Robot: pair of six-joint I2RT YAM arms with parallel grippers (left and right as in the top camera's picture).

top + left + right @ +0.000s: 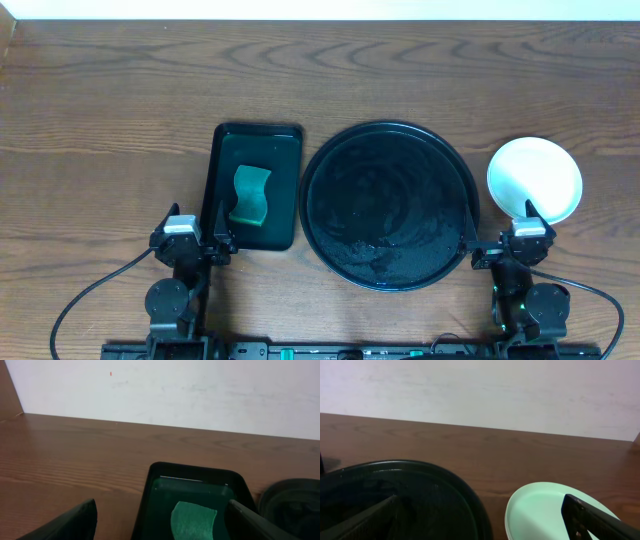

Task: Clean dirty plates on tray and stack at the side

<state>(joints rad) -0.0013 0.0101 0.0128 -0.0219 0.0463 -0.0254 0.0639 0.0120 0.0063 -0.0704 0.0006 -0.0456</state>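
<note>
From the overhead view I see the large round black tray with a raised rim (390, 160) at the middle of the frame, its bare floor wet and glossy. The pale round shallow plate (534, 178) lies off it on the brown wooden tabletop (100, 120), at the right of the frame just beside the tray's rim. It reads white from above and mint-green in my right wrist view (540, 510). I cannot tell whether other plates lie under it.

My right gripper (500, 222) sits at the lower right with its fingers spread wide, holding nothing. One finger crosses the tray's right rim in the picture and the other crosses the plate's lower edge. In the right wrist view the plate sits low and right, partly behind the finger (595, 520) on that side; I cannot tell if they touch.

My left gripper (193, 225) is at the lower left, fingers (70, 522) also wide apart and holding nothing. Just ahead of it is a smaller rectangular black tray (285, 150) with a wavy green sponge (250, 195) lying inside it.
</note>
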